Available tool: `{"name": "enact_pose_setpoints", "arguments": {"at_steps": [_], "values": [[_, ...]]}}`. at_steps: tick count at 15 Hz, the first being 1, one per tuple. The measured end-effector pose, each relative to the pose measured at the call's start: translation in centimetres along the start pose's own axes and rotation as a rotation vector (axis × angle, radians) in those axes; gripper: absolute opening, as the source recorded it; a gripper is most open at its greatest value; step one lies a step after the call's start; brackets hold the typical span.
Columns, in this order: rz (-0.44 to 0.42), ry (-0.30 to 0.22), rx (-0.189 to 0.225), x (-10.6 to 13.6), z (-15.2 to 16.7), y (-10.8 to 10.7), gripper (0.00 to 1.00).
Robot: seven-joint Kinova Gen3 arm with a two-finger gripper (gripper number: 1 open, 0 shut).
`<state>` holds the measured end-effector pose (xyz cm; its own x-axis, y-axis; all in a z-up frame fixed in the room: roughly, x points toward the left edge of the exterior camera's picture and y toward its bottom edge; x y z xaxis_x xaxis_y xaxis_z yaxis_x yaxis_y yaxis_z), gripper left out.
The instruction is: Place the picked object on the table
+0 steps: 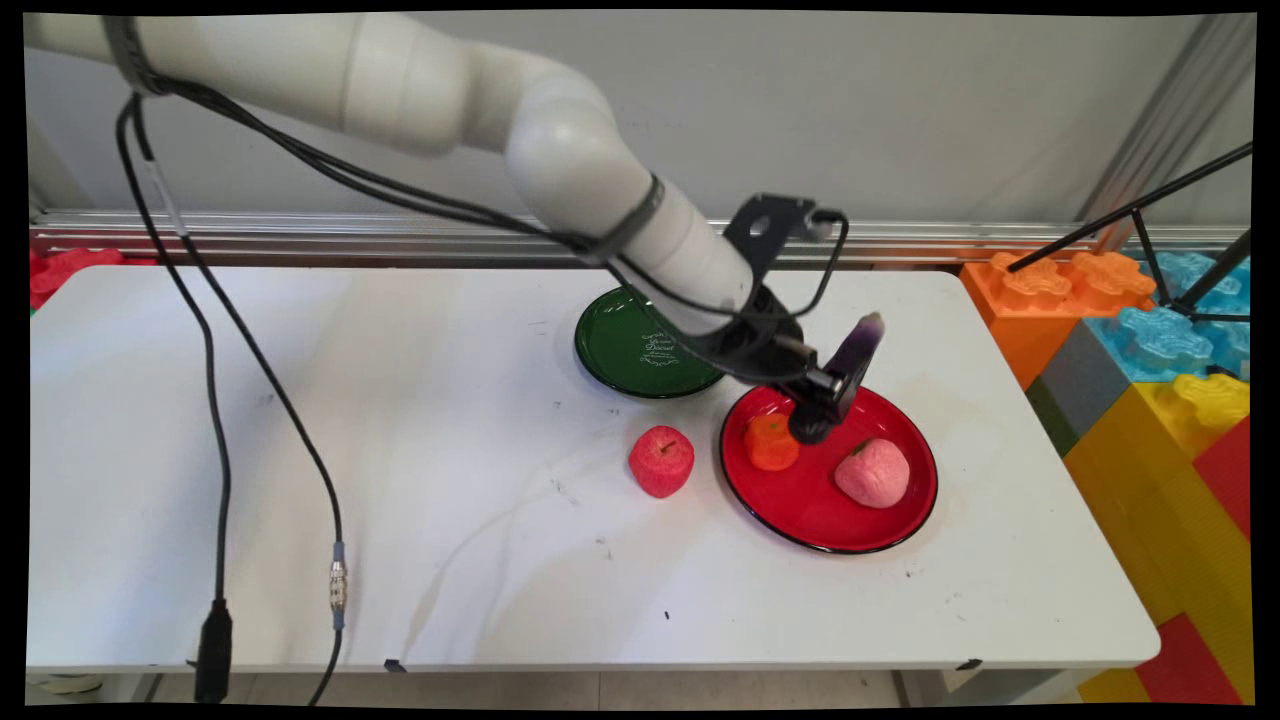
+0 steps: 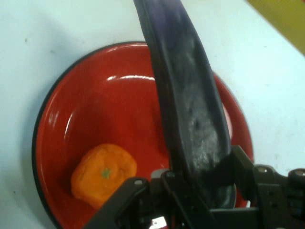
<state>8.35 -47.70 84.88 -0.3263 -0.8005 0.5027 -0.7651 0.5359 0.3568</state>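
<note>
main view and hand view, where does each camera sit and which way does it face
Main view: fixed above the table's near side, looking down across it to the wall; shows the white arm, cables and gripper.
Hand view: mounted on the hand, looking along the gripper down into the red plate; only the black linkage shows.
Shared: the red plate, the orange on it, and the eggplant that the gripper holds.

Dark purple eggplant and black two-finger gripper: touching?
Touching. In the hand view the gripper is clamped round the base of the long dark purple eggplant; the main view shows it held above the round red plate.
</note>
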Motion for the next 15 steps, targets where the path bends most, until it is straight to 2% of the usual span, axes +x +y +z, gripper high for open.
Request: {"name": "enact_pose_setpoints", "arguments": {"at_steps": [6, 11, 13, 15], "values": [[0.108, 0.003, -0.025, 0.4, -5.9, -0.5, 0.0], [0.263, -0.044, -0.025, -0.7, -9.9, -3.6, 0.0], [0.324, -0.064, -0.043, -1.3, -10.9, -4.6, 0.0], [0.395, -0.088, -0.08, -2.2, -12.0, -5.3, 0.0]]}}
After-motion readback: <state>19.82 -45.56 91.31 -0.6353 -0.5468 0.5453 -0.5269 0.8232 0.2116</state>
